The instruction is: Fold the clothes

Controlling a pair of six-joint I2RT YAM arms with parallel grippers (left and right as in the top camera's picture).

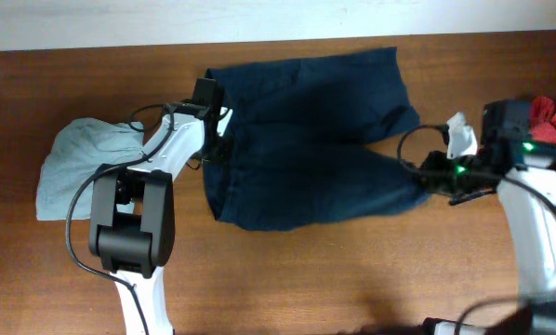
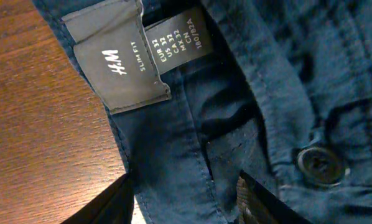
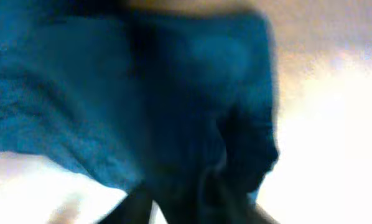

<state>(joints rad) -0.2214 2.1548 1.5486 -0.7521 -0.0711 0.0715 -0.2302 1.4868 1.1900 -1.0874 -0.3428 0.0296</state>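
The left fingers (image 2: 110,206), spread, straddle the navy shorts (image 1: 306,140) at the waistband (image 2: 173,127), likely anchoring it; right fingers (image 1: 431,180) at the leg hem (image 1: 410,197), grip indeterminate.

Grey label (image 2: 120,62), sewn inside the waistband of the navy shorts (image 2: 173,162): "H&M" in white, with "SLIM FIT" beside it.
Dark size tag (image 2: 176,40), tucked just beside the grey label: "EUR 32", "US 32", "CA 32", "MX 32", "CN 180/82A".
Button (image 2: 320,165) on the shorts: any marking too small to read.
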